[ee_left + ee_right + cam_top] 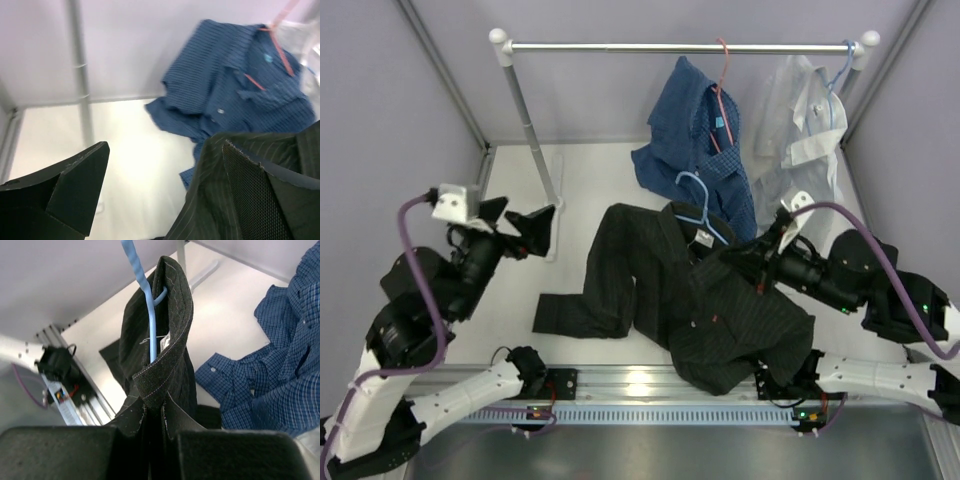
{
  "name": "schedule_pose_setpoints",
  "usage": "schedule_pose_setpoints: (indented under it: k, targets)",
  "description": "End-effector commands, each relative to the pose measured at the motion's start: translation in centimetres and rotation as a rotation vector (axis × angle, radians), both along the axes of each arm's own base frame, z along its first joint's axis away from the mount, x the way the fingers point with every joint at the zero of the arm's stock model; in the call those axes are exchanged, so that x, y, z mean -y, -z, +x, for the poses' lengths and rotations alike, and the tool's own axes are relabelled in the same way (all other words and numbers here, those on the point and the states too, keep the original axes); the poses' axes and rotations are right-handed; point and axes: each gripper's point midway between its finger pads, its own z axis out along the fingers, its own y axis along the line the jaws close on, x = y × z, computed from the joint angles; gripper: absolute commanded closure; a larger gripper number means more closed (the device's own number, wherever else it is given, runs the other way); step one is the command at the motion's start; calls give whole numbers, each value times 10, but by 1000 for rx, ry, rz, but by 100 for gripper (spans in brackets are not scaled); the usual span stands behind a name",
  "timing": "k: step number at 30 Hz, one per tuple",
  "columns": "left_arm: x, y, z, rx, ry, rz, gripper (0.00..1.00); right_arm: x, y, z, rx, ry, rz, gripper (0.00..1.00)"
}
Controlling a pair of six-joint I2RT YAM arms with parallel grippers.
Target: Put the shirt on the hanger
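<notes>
Top external view shows you the shirt point(640, 285) held up over the middle of the desk point(590, 190), collar toward the far side, with the hanger point(701, 212) poking out of the collar. Your right gripper point(725, 266) has its jaws pinching the collar fabric, the hanger's wire running up just beyond them. Your left gripper point(517, 222) hovers at the left, jaws spread, apart from the shirt. A blue checked shirt point(695, 140) hangs from the rail point(620, 46) behind.
</notes>
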Motion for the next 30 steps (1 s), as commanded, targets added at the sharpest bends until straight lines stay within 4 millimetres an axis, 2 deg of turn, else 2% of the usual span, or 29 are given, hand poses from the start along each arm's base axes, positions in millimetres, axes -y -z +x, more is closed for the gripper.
schedule_pose_setpoints:
  k: [1, 3, 5, 6, 8, 9, 10, 11, 12, 13, 15, 16, 20, 22, 24, 27, 30]
  targets:
    - [-49, 56, 9, -125, -289, 41, 2, -20, -76, 28, -2, 144, 259, 100]
    - [-60, 87, 9, -161, -350, 93, 2, -35, -89, 46, -28, 221, 314, 100]
    - [-70, 100, 7, -171, -402, 72, 2, -39, -102, 65, -56, 332, 404, 100]
    - [-72, 113, 9, -180, -437, 40, 2, -51, -99, 75, -67, 363, 413, 100]
    - [-93, 115, 4, -135, -533, -45, 2, -57, -110, 89, -81, 436, 486, 100]
    - [-96, 110, 5, -96, -544, -93, 2, -75, -108, 99, -82, 450, 487, 100]
    - [-100, 114, 2, -81, -543, -107, 2, -77, -126, 103, -73, 466, 522, 100]
    - [-104, 112, 0, -70, -551, -114, 2, -80, -127, 112, -65, 512, 517, 100]
    - [-114, 111, -2, -62, -602, -120, 2, -100, -118, 124, -67, 535, 479, 100]
    - [-120, 112, -3, -59, -635, -117, 2, -100, -137, 127, -55, 554, 518, 100]
    - [-126, 116, -3, -60, -672, -87, 2, -108, -140, 138, -46, 606, 505, 100]
    - [-125, 120, -2, -66, -671, -74, 2, -118, -141, 144, -43, 619, 493, 100]
    - [-130, 129, -3, -76, -693, -69, 2, -121, -149, 161, -19, 685, 500, 100]
    - [-136, 128, -7, -68, -707, -96, 2, -130, -153, 168, -9, 673, 499, 100]
    - [-139, 129, -7, -65, -717, -105, 2, -133, -152, 177, 5, 688, 485, 100]
    - [-139, 131, -7, -65, -712, -109, 2, -125, -149, 183, -6, 734, 486, 100]
    - [-137, 132, -5, -67, -702, -111, 2, -132, -141, 185, -25, 714, 480, 100]
